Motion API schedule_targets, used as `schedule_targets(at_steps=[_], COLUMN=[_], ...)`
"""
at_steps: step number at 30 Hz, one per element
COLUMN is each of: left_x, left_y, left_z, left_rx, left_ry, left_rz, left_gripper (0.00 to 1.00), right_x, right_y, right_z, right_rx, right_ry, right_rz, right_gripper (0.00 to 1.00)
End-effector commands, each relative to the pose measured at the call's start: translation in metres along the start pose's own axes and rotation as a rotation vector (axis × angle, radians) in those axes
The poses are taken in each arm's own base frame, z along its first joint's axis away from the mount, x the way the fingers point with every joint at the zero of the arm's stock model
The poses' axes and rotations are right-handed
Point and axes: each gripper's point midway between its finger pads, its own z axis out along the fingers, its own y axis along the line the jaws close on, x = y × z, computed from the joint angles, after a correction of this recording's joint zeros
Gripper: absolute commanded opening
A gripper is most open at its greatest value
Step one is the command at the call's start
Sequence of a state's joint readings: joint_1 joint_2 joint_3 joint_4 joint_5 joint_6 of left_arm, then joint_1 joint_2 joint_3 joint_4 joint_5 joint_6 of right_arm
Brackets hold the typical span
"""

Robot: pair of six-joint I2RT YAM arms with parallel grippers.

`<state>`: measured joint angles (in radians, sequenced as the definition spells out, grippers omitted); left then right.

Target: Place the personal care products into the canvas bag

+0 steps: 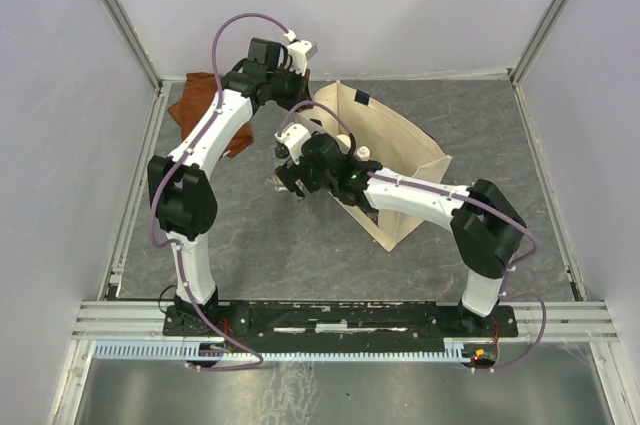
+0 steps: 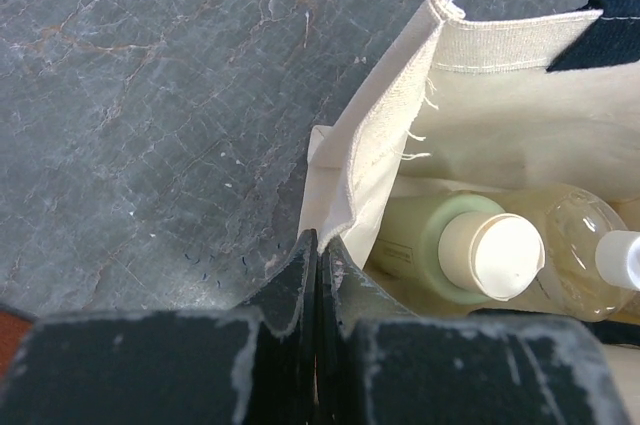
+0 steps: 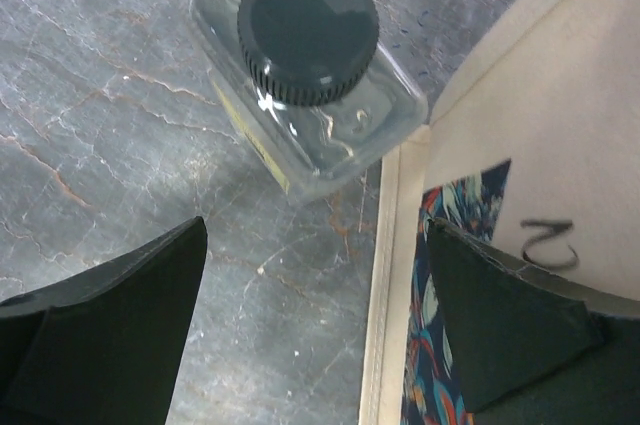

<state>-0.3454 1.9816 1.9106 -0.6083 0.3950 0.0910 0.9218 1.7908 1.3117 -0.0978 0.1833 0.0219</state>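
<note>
The beige canvas bag (image 1: 410,160) stands open at the table's middle. My left gripper (image 2: 320,250) is shut on the bag's rim (image 2: 375,160) at its far left corner; it also shows in the top view (image 1: 298,103). Inside the bag I see the olive-green bottle (image 2: 415,235), the amber bottle (image 2: 572,245) and another white cap (image 2: 625,260). The clear square bottle with dark cap (image 3: 308,30) stands on the table just outside the bag's edge (image 3: 392,275). My right gripper (image 3: 315,295) is open and empty above and near it, one finger over the floral panel (image 3: 440,365).
A rust-brown folded cloth (image 1: 200,105) lies at the far left, behind my left arm. Metal frame posts and white walls close in the grey marbled table (image 1: 260,245) on three sides.
</note>
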Motion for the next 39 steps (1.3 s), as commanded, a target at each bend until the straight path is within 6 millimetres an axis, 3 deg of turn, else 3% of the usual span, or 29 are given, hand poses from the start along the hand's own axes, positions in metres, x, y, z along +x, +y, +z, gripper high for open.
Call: schedule_targets(at_steps=[1,12,18,21,25,29,37,39], left_x=[-0.035,-0.032,-0.031,-0.028,-0.025,-0.022,-0.020,-0.020], left_y=[0.015,0.025,0.029,0.030,0.032,0.033,0.033,0.033], left_z=[-0.022,-0.019,-0.016,-0.013,-0.010,-0.008,-0.008,-0.009], left_rx=[-0.072,-0.095,-0.101,-0.101,-0.102,-0.101,-0.104,-0.104], left_ry=[-0.118,-0.112,-0.114,-0.108,-0.102,-0.098,-0.094,-0.093], left_rz=[0.042,0.055,0.057,0.056,0.049,0.045,0.038,0.037], left_gripper=[0.03,0.03,0.03,0.03,0.03,0.03,0.03,0.03], right_x=[-0.038,-0.045,-0.042,-0.038,-0.035,-0.029,-0.016,-0.011], right_y=[0.005,0.014,0.009,0.010,0.016,0.018,0.031,0.038], right_z=[0.020,0.063,0.073,0.075,0.074,0.069,0.049,0.045], right_rx=[-0.070,-0.137,-0.143,-0.162,-0.197,-0.202,-0.243,-0.251], right_ry=[-0.139,-0.170,-0.171,-0.166,-0.156,-0.156,-0.127,-0.113], right_rz=[-0.036,-0.081,-0.080,-0.072,-0.061,-0.033,0.018,0.014], right_gripper=[0.98,0.98,0.97,0.91,0.80,0.75,0.52,0.51])
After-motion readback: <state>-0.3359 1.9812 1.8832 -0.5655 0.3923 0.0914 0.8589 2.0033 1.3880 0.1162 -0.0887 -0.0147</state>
